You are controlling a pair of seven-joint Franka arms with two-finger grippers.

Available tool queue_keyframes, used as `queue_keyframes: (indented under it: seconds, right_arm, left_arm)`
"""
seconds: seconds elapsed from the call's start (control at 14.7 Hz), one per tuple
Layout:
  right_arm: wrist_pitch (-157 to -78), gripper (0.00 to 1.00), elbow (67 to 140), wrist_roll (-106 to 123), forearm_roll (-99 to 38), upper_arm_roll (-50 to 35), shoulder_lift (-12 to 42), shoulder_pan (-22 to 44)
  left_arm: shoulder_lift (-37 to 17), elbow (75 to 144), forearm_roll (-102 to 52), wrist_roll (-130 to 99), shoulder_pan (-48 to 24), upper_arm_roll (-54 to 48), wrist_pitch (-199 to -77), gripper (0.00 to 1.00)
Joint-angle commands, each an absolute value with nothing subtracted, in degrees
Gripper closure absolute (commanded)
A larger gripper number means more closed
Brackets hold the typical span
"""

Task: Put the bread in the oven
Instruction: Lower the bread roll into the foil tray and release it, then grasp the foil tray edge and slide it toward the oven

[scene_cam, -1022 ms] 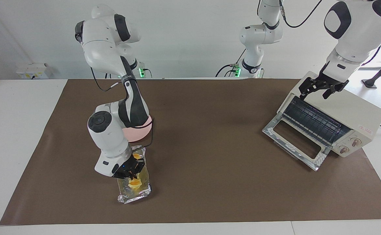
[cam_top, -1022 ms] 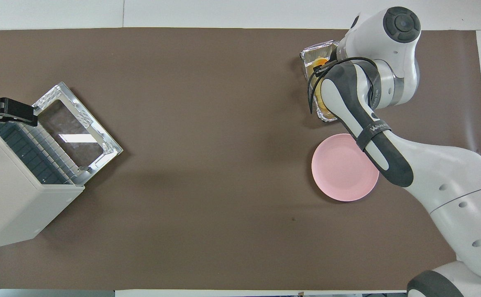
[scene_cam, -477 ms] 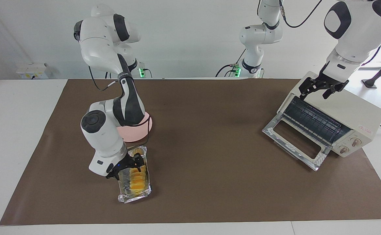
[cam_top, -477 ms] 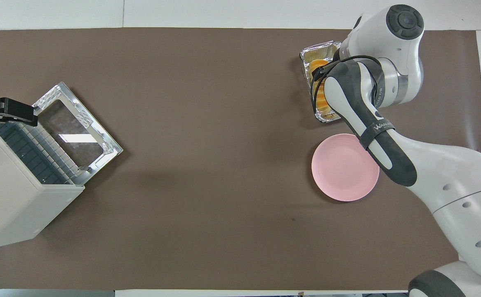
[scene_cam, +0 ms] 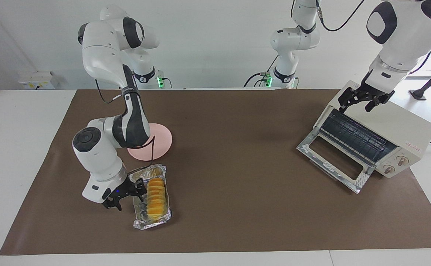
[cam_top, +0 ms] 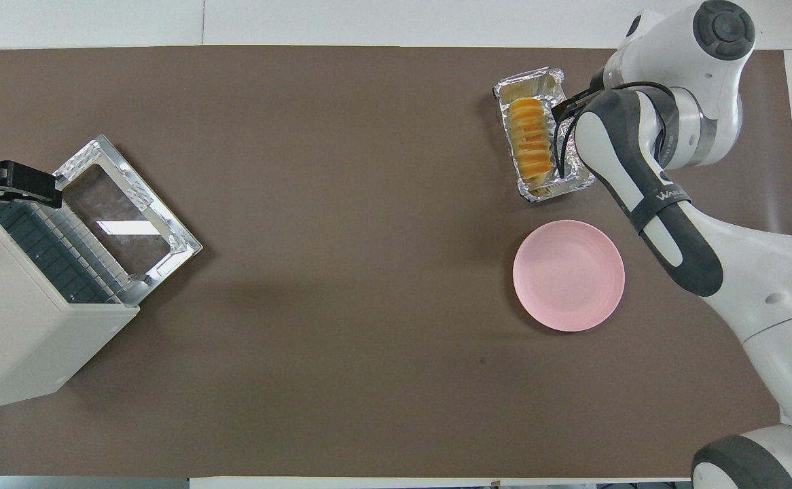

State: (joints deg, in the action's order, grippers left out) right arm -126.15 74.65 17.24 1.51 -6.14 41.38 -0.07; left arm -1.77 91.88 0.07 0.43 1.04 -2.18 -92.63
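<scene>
Bread (scene_cam: 156, 195) in foil tray (scene_cam: 140, 221), right hand (scene_cam: 125, 197) just beside, empty.

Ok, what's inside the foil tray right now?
The bread lies lengthwise in the foil tray. The tray's floor beneath the loaf is covered. The right gripper is beside it, empty.

Two fixed cameras show one brown-covered table (scene_cam: 237, 155). The facing view looks from high across the table toward the two robot arms, whose bases stand at its top edge, and takes in the whole tabletop and the wall. The overhead view looks steeply down from above the robots' end, half a turn round. Both views share the oven (scene_cam: 376, 133) (cam_top: 26, 299), foil tray (scene_cam: 138, 218) (cam_top: 576, 178) and pink plate (scene_cam: 160, 142) (cam_top: 568, 275).
</scene>
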Motion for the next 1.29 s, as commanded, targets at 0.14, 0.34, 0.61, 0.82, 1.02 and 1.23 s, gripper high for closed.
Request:
queue_keyframes:
  seconds: [0.14, 0.34, 0.61, 0.82, 1.02, 1.23]
  right_arm:
    - [-131.57, 0.77, 80.24, 19.69, 2.11, -6.68, 40.52, -1.06]
    - [-131.48, 1.0, 80.33, 19.25, 1.58, -6.68, 40.43, -0.79]
    - [-127.73, 1.0, 78.93, 19.25, 1.06, -6.94, 39.81, -0.97]
    - [-120.26, 1.0, 75.16, 18.64, -0.34, -7.29, 39.73, -0.27]
    - [-113.58, 1.0, 71.65, 12.07, -1.93, -7.3, 38.67, 2.8]
    - [-107.15, 1.0, 66.72, 4.17, -1.93, -7.21, 38.59, 8.5]
  left_arm:
    - [-0.88, 92.64, -0.88, 0.88, 1.05, -1.93, -92.99, 0.0]
    - [-0.88, 92.64, -0.79, 0.88, 1.05, -1.93, -92.99, 0.0]
    - [-0.88, 92.64, -0.79, 0.88, 1.05, -1.93, -92.99, 0.0]
    - [-0.88, 92.64, -0.88, 0.88, 1.05, -1.93, -92.99, 0.0]
    - [-0.88, 92.64, -0.79, 0.88, 1.05, -1.93, -93.08, 0.0]
    - [-0.88, 92.64, -0.88, 0.88, 1.05, -1.93, -92.99, 0.0]
